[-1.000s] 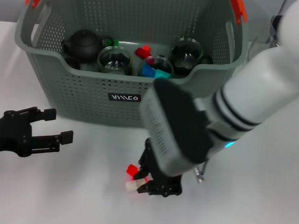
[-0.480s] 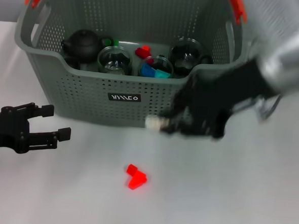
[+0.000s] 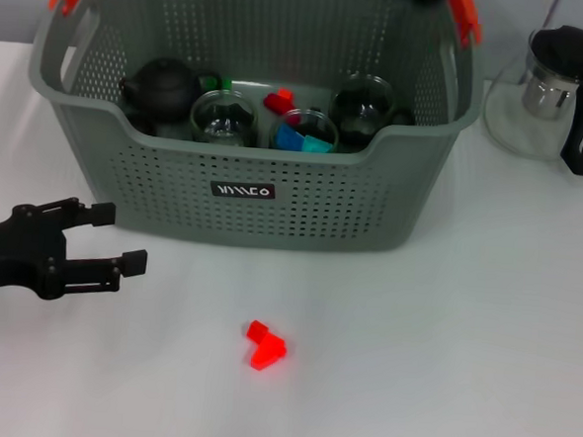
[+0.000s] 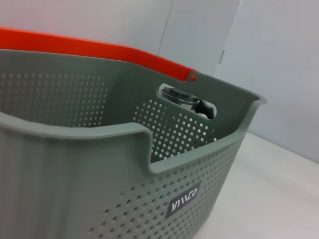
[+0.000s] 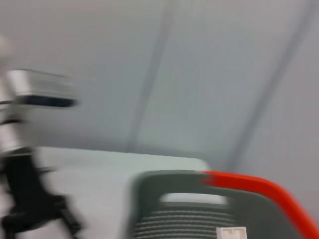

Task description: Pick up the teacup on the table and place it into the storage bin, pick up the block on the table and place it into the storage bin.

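On the white table (image 3: 483, 319), the large grey-green perforated plastic storage bin (image 3: 244, 191) holds a black teapot (image 3: 161, 87) and glass teacups (image 3: 224, 115). A small red block (image 3: 264, 348) lies before it. Left gripper (image 3: 117, 238) rests beside the bin, fingers spread, empty. Right gripper state: holding a small white block.

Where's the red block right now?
In the head view the red block lies on the white table, in front of the storage bin near its middle, to the right of the left tool.
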